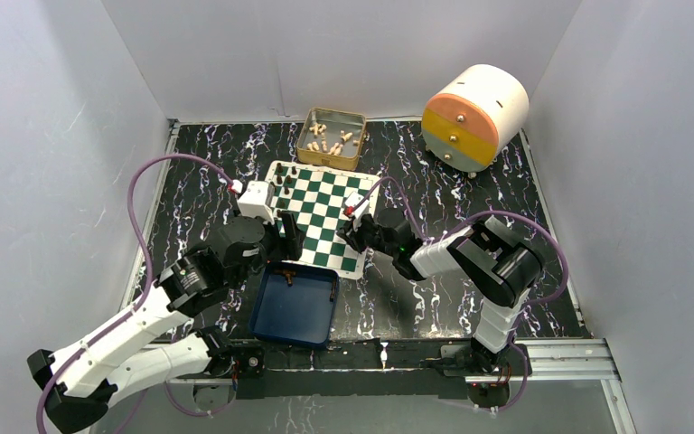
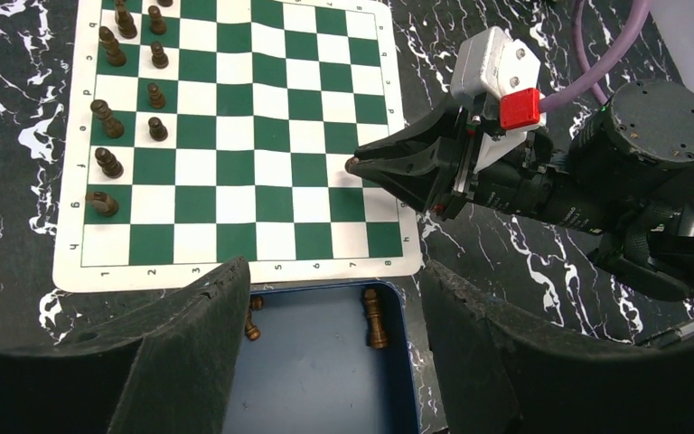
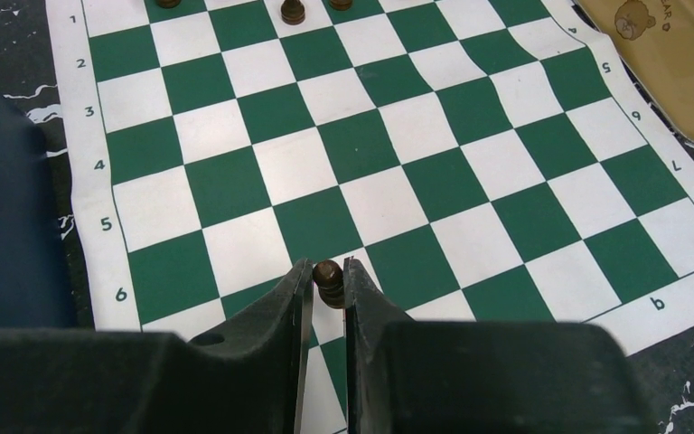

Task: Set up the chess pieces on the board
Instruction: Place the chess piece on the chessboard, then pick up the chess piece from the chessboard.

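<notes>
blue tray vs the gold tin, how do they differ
The blue tray sits at the near edge of the board, the gold tin at its far edge. The tray holds a few dark-brown pieces; the tin holds several cream-white ones. The tray is deep blue, the tin golden. Both are shallow, open rectangular containers beside the board.

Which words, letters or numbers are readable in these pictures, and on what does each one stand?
"1", "2", "3", "4", "5", "6": board, white border, one edge.
"8", "a", "b": same border, near a corner.
Print beside the bear on the gold tin: too blurred to read.
</notes>
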You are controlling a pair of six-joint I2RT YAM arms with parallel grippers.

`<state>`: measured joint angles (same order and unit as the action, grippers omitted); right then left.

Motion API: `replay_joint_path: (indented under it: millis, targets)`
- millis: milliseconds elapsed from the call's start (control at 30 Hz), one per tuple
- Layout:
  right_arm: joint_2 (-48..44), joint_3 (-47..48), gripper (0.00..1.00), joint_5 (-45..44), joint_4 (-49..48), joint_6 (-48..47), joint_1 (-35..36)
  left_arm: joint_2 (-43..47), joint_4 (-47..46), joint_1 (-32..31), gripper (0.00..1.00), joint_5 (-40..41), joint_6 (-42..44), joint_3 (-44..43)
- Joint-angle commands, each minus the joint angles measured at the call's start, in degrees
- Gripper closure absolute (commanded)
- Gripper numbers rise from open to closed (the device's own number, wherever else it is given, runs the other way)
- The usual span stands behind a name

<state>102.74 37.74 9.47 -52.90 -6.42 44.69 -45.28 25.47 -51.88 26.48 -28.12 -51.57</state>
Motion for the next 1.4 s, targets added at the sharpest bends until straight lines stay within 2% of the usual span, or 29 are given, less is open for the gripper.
replay_joint_path:
  millis: [0, 167, 400, 600, 800, 900, 1000, 1100, 1267, 1367]
  targets:
    - [-0.1, -0.6, 0.75, -0.7, -4.0, -0.7, -0.1, -1.2, -1.5, 0.0, 0.34, -0.9, 0.1, -2.0]
    - [0.4, -0.5, 0.75, -0.2, -4.0, -0.5, -0.1, -2.2, -1.8, 0.0, 0.34, -1.6, -0.1, -2.1]
    - [1.3, 0.2, 0.69, -1.3, -2.2, 0.6, -0.1, -2.2, -1.8, 0.0, 0.34, -2.0, 0.3, -1.7]
    - [-1.0, -0.1, 0.67, -1.3, -1.1, 0.8, -0.1, -2.0, -1.6, 0.0, 0.34, -1.9, 0.3, -1.6]
    - [-8.0, 2.1, 0.61, -3.1, 8.2, 2.6, -0.2, -5.1, 0.3, 0.0, 0.37, 1.5, 0.9, -3.4]
    - [-9.6, 2.5, 0.59, 6.1, 11.4, -3.0, -0.6, -7.8, 1.8, 0.0, 0.38, 3.5, 1.7, -5.7]
    - [-8.6, 6.8, 0.58, 17.7, 21.2, -11.9, -1.3, -7.7, 0.9, 0.0, 0.38, 3.2, 3.2, -7.0]
    - [-7.5, 12.1, 0.57, 21.9, 33.8, -20.8, -1.6, -5.3, -1.3, 0.0, 0.37, 1.4, 4.6, -6.9]
    - [-5.7, 18.2, 0.53, 29.1, 42.7, -31.4, -4.5, -1.2, -1.9, 0.0, 0.37, 1.6, 4.7, -6.0]
    - [-1.4, 25.1, 0.50, 33.9, 53.6, -38.0, -6.6, 0.5, -2.3, 0.0, 0.36, 1.1, 5.2, -5.0]
